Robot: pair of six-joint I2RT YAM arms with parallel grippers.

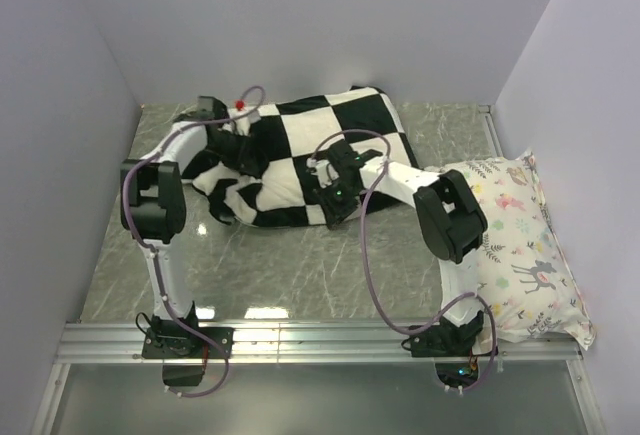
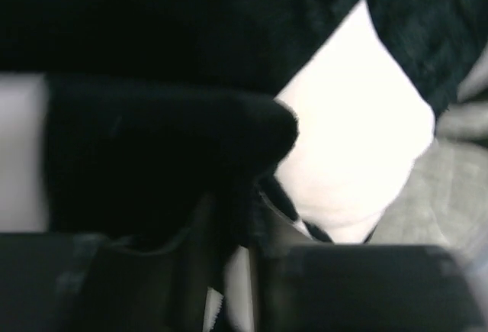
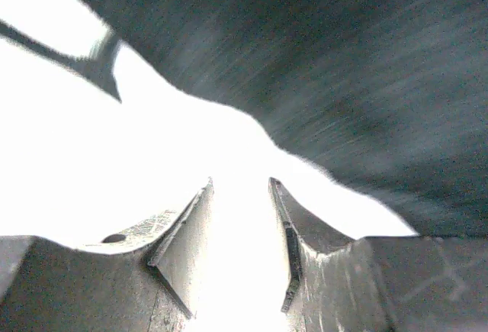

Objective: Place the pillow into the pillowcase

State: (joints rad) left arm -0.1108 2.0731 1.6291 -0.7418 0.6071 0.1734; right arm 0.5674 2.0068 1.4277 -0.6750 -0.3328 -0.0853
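The black and white checked pillowcase (image 1: 340,125) lies bunched at the back middle of the table. The pillow is in plain sight in the top view. My left gripper (image 1: 240,155) sits on the pillowcase's crumpled left end. In the left wrist view its dark fingers stand close together at the pillowcase (image 2: 358,118), with a strip of cloth in the narrow gap of the gripper (image 2: 242,195). My right gripper (image 1: 335,195) is pressed into the front edge. Bright white cloth of the pillowcase (image 3: 366,80) fills the gap of that gripper (image 3: 240,183).
A white pillow printed with deer and plants (image 1: 520,245) lies along the right side, beside the right arm's elbow. The grey marbled table (image 1: 300,265) has walls on three sides. A metal rail (image 1: 320,340) runs along the near edge.
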